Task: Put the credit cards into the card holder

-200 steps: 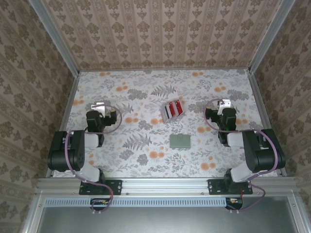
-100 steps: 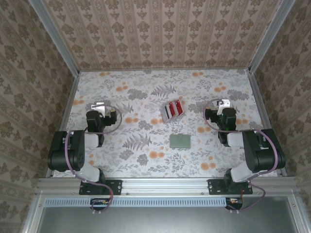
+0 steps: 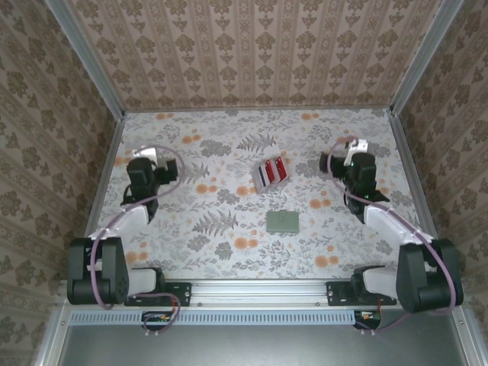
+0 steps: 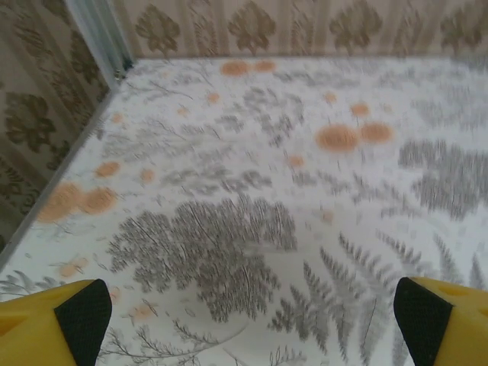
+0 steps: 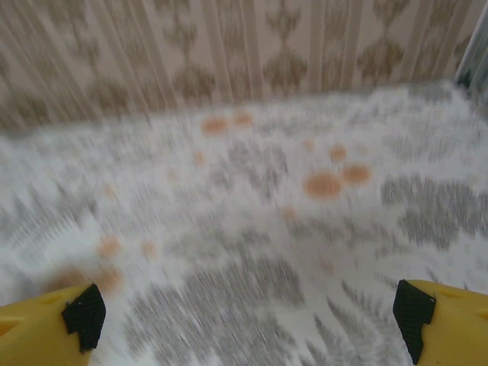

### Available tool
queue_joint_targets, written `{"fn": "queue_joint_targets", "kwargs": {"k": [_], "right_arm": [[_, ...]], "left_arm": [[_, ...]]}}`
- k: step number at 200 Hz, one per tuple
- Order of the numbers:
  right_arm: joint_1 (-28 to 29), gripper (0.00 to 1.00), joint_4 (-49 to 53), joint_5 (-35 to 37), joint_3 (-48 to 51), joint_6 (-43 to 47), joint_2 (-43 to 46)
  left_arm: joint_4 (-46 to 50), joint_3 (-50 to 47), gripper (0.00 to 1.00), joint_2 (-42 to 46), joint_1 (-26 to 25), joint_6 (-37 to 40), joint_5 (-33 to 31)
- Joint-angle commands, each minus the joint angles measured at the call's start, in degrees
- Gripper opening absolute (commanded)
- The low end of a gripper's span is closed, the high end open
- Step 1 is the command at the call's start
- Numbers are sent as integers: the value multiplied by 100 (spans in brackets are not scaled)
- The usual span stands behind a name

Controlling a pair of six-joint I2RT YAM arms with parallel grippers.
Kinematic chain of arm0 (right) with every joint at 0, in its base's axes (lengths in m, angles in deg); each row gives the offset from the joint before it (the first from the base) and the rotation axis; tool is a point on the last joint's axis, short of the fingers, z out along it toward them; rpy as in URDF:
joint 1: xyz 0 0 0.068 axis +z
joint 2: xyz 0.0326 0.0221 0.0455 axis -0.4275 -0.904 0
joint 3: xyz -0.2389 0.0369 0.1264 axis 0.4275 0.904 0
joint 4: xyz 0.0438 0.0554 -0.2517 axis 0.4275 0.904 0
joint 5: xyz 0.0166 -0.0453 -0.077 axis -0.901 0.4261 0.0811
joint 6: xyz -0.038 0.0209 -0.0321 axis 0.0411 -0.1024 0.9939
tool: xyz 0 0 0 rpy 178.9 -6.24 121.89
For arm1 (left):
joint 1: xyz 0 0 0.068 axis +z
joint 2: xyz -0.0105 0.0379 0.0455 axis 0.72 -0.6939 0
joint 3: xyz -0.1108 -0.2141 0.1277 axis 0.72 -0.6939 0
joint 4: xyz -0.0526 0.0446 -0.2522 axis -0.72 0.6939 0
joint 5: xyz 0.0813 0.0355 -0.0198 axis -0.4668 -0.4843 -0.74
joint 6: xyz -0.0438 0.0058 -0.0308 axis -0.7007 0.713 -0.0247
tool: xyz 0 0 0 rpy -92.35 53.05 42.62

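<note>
left gripper point(image 3: 146, 155) jaws wide, empty, right gripper point(image 3: 355, 146) likewise wide and empty, both above floral table point(image 3: 229, 137), credit cards point(image 3: 271, 172) fanned between them, 3 o'clock of left gripper, card holder point(image 3: 283, 222) flat at 6 o'clock of cards, not touching

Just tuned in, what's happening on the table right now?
Nothing is held yet. The left gripper and right gripper are both open and empty, one at each side of the table. The credit cards lie fanned mid-table; the card holder lies apart, nearer the arm bases. Neither is touched.
</note>
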Motion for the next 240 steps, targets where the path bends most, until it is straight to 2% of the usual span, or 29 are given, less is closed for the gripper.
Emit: {"fn": "queue_joint_targets", "kwargs": {"k": [1, 15, 25, 48, 77, 92, 122, 149, 193, 240], "right_arm": [[-21, 100, 1638, -1026, -517, -947, 22], [-8, 99, 2136, -1895, -895, -1065, -207], [71, 94, 2621, -2139, -1141, -1078, -324], [466, 89, 3910, -2049, -1562, -856, -352], [1030, 78, 5507, -1704, -1898, -829, -567], [1452, 76, 6025, -1386, -1965, -925, -733], [2393, 64, 6195, -660, -2030, -1232, -1169], [2908, 57, 6018, -555, -2167, -1595, -1776], [3287, 54, 5832, -423, -2590, -1781, -2725], [3442, 49, 5803, -331, -2814, -1902, -3294]], "left_arm": [[1999, 508, 100, 176, 51, -1121, -14], [2190, 551, 100, 259, 48, -1470, 568], [2234, 517, 100, 339, -8, -1723, 918], [2560, 473, 100, 502, -409, -2138, 1223], [3241, 545, 100, 626, -1356, -2266, 925], [3456, 554, 100, 666, -1804, -2409, 751], [3305, 427, 100, 676, -2599, -2833, 610], [3075, 387, 100, 473, -3067, -3042, 417], [2918, 620, 100, 54, -3373, -2992, 337], [3000, 679, 100, -10, -3459, -2869, 147]]}}
